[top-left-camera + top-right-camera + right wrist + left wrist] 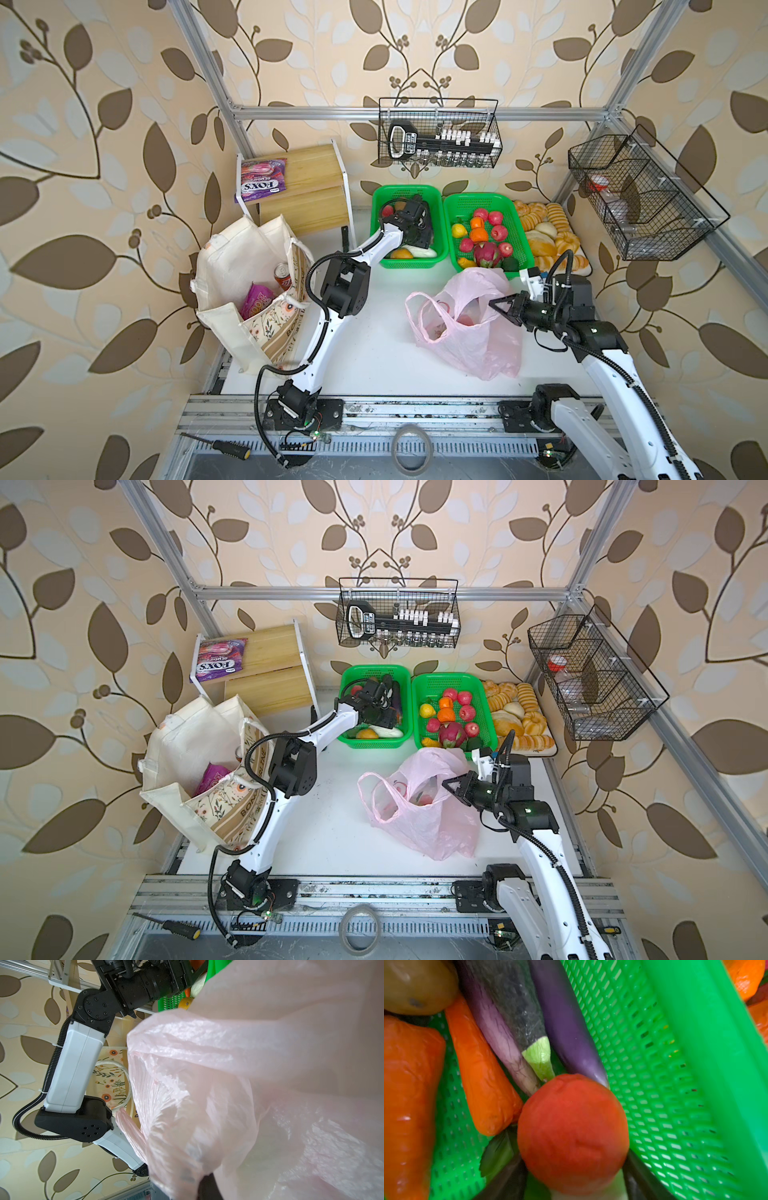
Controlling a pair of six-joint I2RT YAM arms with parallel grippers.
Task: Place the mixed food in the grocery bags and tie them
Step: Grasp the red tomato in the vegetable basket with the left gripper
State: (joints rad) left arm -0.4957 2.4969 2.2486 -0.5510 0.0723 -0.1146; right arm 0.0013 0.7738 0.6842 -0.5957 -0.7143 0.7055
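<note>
My left gripper point(574, 1178) reaches down into the left green basket point(405, 189). Its dark fingers are closing around a round red vegetable point(573, 1132). Carrots, purple aubergines and a brown potato point(415, 987) lie around it. The cream floral tote point(232, 266) stands open at the left, holding a red drink can point(284, 277) and a purple packet point(257, 299). My right gripper point(496, 305) is shut on the rim of the pink plastic bag point(478, 345) and holds its mouth up. Something red shows inside the bag. The plastic hides most of the right fingers point(207, 1186).
A second green basket point(457, 201) of fruit stands to the right of the first, with bread rolls point(548, 237) beyond it. A wooden shelf point(307, 174) carries a purple-pink FOX'S packet point(262, 180). Wire baskets point(440, 133) hang on the frame. A screwdriver point(228, 448) lies at the front rail.
</note>
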